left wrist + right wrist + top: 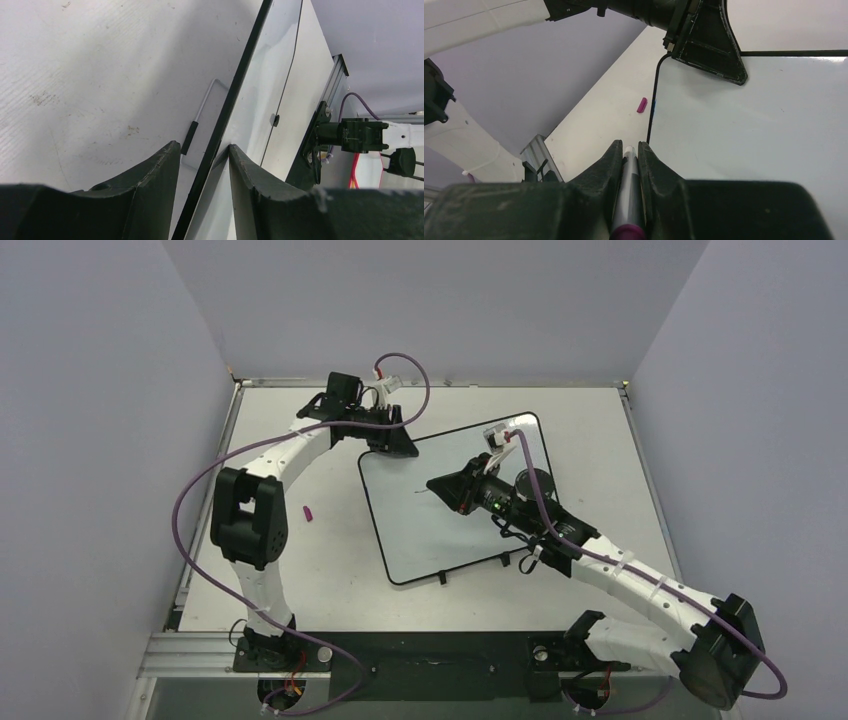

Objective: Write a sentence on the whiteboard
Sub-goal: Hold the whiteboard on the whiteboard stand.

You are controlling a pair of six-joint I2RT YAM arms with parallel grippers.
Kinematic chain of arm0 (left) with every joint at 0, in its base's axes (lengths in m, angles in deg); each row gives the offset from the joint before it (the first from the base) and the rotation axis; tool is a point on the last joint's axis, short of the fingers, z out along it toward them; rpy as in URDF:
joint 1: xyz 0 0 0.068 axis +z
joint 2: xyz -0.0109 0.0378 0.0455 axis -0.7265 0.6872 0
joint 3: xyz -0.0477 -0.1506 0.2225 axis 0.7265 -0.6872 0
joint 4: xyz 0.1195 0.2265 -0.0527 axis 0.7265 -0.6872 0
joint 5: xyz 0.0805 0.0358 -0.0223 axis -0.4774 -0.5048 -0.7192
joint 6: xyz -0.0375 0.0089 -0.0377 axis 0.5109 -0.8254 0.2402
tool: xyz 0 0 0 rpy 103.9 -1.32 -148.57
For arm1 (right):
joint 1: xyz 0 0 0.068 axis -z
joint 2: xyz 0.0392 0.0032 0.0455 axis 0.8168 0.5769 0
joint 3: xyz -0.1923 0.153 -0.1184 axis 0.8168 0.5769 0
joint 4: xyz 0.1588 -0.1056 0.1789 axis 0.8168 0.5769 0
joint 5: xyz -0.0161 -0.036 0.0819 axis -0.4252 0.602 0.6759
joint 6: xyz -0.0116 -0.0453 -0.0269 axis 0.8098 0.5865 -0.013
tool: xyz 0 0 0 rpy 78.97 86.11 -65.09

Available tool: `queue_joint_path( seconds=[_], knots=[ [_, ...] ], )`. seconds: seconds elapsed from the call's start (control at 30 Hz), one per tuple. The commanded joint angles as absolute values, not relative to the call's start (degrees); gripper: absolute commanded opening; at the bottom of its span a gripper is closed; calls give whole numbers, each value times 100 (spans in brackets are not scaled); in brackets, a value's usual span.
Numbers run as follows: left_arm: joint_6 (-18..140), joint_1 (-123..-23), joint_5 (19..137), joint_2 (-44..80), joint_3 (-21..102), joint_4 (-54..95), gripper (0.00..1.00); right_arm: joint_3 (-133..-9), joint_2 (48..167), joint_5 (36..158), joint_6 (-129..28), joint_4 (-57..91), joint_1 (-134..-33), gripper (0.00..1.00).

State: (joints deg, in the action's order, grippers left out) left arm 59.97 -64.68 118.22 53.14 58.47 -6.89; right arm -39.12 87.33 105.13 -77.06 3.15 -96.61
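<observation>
Whiteboard [455,530]: I see it propped up at a slant on the table [330,570], turned at an angle, with its two tabs on the near edge.
Left pincer [203,145]: fingers apart, astride the board's black frame at its far left corner, one over the table and one over the white face.
Right pincer [629,144]: clamped on the marker pen [628,190], over the middle of the board.
Pink cap [308,512]: I spot it on the table left of the board, not touching it.

Left arm [290,448] and right arm [640,585]: white links, black joints, black bases [268,646] at six o'clock; purple cables [178,505] loop alongside.
</observation>
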Motion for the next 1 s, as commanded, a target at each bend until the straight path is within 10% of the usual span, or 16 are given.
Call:
queue_joint_path(
  seconds=[0.0, 0.17, 0.3, 0.37, 0.97],
  knots=[
    [6223, -6520, 11406, 4740, 5702, -305, 0, -3718, 8916, 9931, -7539, -784, -9941, 0],
    [6247, -6597, 11243, 4549, 5604, -324, 2, -3690, 9140, 9778, -7569, -1092, -10069, 0],
    [6107, -6578, 11549, 4611, 5640, -359, 41, -3754, 9157, 9786, -7512, -983, -10087, 0],
    [5977, -6573, 11691, 4742, 5800, -535, 45, -3770, 9098, 9793, -7459, -868, -10089, 0],
    [5277, -6522, 11889, 5501, 6878, -1875, 42, -3906, 8775, 9882, -7283, -289, -10089, 0]
  ],
)
